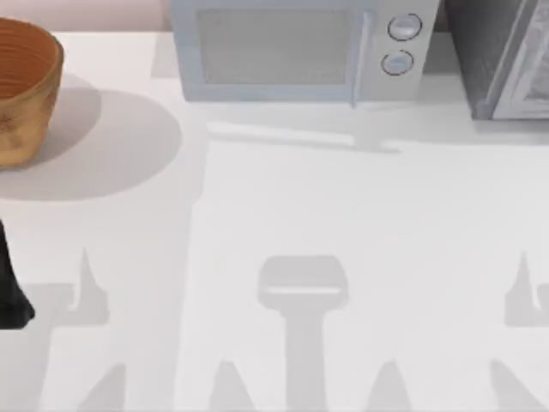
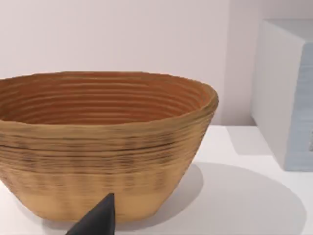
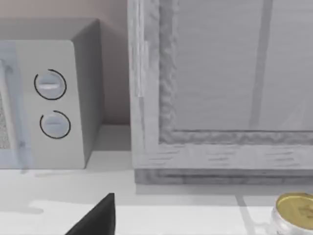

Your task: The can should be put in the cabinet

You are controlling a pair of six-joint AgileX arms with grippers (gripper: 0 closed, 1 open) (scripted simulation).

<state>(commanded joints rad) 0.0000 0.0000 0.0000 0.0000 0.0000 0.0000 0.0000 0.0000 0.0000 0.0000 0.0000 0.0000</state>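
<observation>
Left gripper faced ribbed wooden bowl, opening untellable | right gripper's opening likewise untellable | gold-topped can stood before dark grey speckled cabinet, beside white microwave

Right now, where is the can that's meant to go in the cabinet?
The can shows in the right wrist view, standing on the white table just in front of the cabinet, which stands at the table's far right beside the microwave.

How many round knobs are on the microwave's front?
2. Upper knob and lower knob sit stacked on the microwave, on its panel towards the cabinet, at the table's back edge. None seems hidden.
</observation>
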